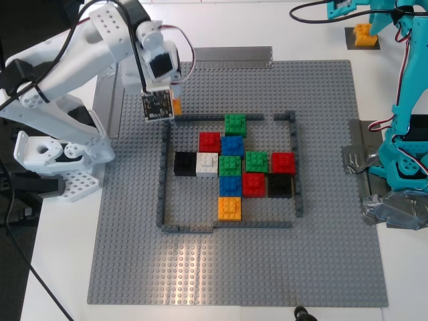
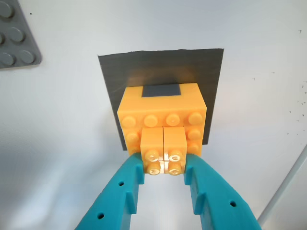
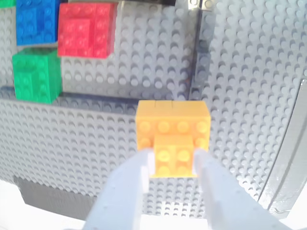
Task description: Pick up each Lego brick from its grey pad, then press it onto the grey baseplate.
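In the first wrist view my first gripper (image 2: 164, 165), teal, is shut on the small top block of an orange brick (image 2: 163, 115), which sits on the dark grey pad (image 2: 115, 86). That brick (image 1: 365, 35) is at the exterior view's top right, off the baseplate (image 1: 234, 267). My second gripper (image 3: 173, 160), white, is shut on another orange brick (image 3: 172, 122) and holds it above the baseplate (image 3: 249, 72), just outside the dark frame's (image 1: 162, 174) far corner on the exterior view's left (image 1: 176, 105). A third orange brick (image 1: 229, 208) sits inside the frame. The pale pad is hidden.
Red, green, blue, black and white bricks (image 1: 232, 146) cluster inside the frame. The white arm's base (image 1: 53, 160) stands at the exterior view's left, and the teal arm's base (image 1: 404, 160) sits taped down at the right. A silvery strip (image 1: 231, 53) lies behind the baseplate.
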Tool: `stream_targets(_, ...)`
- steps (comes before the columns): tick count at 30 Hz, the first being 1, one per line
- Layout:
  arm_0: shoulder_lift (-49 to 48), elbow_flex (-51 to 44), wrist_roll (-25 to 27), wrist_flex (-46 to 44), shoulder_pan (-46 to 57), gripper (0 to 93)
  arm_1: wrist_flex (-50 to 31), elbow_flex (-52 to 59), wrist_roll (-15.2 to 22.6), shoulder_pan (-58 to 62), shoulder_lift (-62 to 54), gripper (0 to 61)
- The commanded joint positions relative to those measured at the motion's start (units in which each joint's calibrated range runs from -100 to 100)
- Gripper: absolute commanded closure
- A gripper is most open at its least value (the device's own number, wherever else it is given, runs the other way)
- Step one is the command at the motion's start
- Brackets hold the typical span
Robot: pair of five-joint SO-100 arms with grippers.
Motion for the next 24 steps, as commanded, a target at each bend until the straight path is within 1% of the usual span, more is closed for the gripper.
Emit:
stream_targets(1, -0.9, -1.4, 0.0, -0.3, 0.8, 88.2, -3.1, 2.3, 0.3, 4.0, -2.2, 61.3)
stream_targets(5, -1.2, -2.1, 1.0, -0.3, 0.8, 92.7, -6.3, 5.5, 1.0, 6.3, -2.4, 61.3)
stream_targets(8, -1.5, -2.2, 3.0, 0.1, 0.6, 92.7, -8.3, 7.5, 1.3, 7.6, -2.5, 61.3)
stream_targets(12, -2.7, -2.1, 3.3, 0.5, 0.8, 92.7, -10.1, 9.1, 1.5, 8.7, -2.5, 61.3)
stream_targets(14, -5.7, -1.6, 3.3, 0.5, 0.8, 92.7, -10.8, 9.7, 1.7, 9.4, -2.5, 61.3)
stream_targets(18, -15.3, -1.4, 3.4, 1.6, 0.0, 92.7, -13.2, 11.2, 2.8, 11.2, -2.1, 61.3)
stream_targets(20, -20.5, -1.2, 3.4, 4.5, -1.4, 92.7, -13.7, 11.4, 3.4, 12.1, -1.5, 61.3)
stream_targets(22, -25.1, -1.2, 3.8, 9.4, -2.9, 92.7, -13.8, 11.5, 3.7, 13.0, -0.8, 61.3)
stream_targets(23, -27.4, -1.2, 4.7, 12.4, -4.0, 92.7, -13.9, 11.5, 3.9, 13.4, -0.3, 61.3)
stream_targets(24, -29.3, -1.1, 5.8, 12.4, -5.0, 92.7, -13.9, 11.5, 4.0, 13.7, 0.1, 61.3)
